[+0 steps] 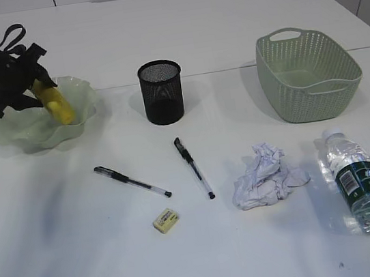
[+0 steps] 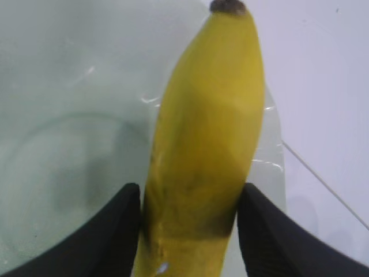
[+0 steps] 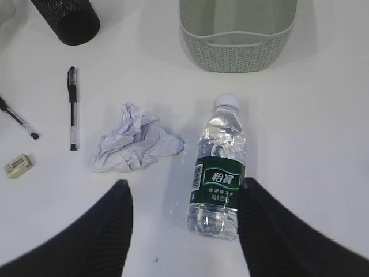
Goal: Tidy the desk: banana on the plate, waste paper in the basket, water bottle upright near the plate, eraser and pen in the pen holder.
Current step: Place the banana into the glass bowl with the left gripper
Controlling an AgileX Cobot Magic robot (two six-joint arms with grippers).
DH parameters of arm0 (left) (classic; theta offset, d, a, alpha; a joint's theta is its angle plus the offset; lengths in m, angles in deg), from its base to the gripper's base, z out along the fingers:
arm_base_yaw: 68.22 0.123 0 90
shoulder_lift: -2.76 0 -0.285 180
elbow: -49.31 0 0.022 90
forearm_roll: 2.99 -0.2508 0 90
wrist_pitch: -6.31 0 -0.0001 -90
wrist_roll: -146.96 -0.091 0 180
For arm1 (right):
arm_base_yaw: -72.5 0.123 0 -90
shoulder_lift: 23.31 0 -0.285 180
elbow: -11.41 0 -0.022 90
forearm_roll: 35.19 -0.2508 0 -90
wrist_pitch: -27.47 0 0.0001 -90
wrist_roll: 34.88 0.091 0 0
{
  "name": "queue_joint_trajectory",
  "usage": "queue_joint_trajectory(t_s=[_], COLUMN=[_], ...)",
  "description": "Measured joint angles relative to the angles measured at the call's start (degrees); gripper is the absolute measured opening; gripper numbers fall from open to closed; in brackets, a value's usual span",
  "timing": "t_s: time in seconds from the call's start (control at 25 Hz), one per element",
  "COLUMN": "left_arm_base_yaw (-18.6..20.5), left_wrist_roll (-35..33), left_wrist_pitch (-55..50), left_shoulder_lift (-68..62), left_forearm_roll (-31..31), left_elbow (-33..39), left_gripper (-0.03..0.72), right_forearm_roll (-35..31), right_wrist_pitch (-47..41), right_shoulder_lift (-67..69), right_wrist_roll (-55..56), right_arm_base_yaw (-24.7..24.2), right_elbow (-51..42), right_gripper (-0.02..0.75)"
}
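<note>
Our left end effector (image 2: pixel 189 231) has its jaws on either side of the banana (image 2: pixel 204 144), close against the peel; we cannot tell whether they grip it or have just let go. The fruit slants down over the green plate (image 1: pixel 78 91), its tip inside the rim. We judge that to be the risk: released at this slant, the banana could roll or tip off the wavy edge. Pulling the arm away crookedly might also drag the fruit, or nudge the light plate.

Our right end effector (image 3: pixel 183 231) hovers with jaws wide and empty above the lying water bottle (image 3: pixel 219 173); closing on that round body carelessly could send it rolling toward the crumpled paper (image 3: pixel 135 147).
</note>
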Motion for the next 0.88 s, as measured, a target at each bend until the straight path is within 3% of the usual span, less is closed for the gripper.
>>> queue_joint_trajectory(t_s=[0.28, 0.56, 0.88], left_arm_base_yaw=[0.0, 0.0, 0.0], left_wrist_roll=[0.0, -2.94, -8.71], left_wrist_pitch=[0.18, -0.71, -14.75], left_shoulder_lift=[0.0, 0.75, 4.07], left_forearm_roll=[0.08, -0.04, -7.12], left_elbow=[-0.05, -0.29, -6.74], left_gripper=[0.434, 0.445, 0.445], right_forearm_roll=[0.0, 0.0, 0.0], right_wrist_pitch=[0.0, 0.0, -0.35], right_shoulder_lift=[0.0, 0.0, 0.0], right_wrist_roll=[0.0, 0.0, 0.0], right_arm_base_yaw=[0.0, 0.0, 0.0], right_elbow=[0.0, 0.0, 0.0], right_gripper=[0.431, 0.431, 0.431])
